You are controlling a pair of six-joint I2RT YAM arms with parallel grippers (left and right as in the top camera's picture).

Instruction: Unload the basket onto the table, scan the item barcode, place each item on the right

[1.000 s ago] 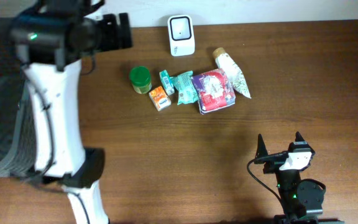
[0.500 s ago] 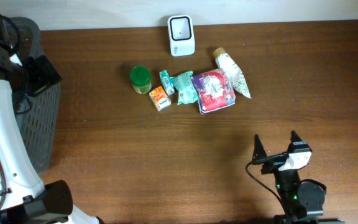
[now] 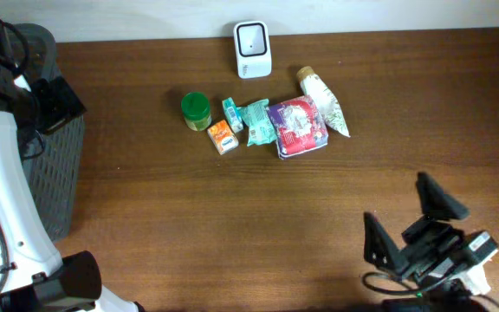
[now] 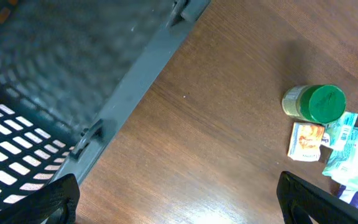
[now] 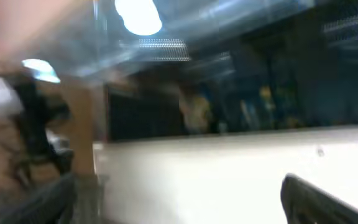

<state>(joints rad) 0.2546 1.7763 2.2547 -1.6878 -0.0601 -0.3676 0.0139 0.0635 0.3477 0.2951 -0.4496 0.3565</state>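
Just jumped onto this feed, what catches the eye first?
A cluster of small packs, from green jar to red pouch, lies mid-table, with a white scanner at the far edge. A grey basket stands left; the right gripper sits open, near right.

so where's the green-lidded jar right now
In the overhead view the green-lidded jar stands at the left end of the item row, beside the small orange box.

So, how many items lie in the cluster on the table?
6, left to right below the scanner: green jar, orange box, teal carton, teal packet, red pouch, white tube. More may hide underneath.
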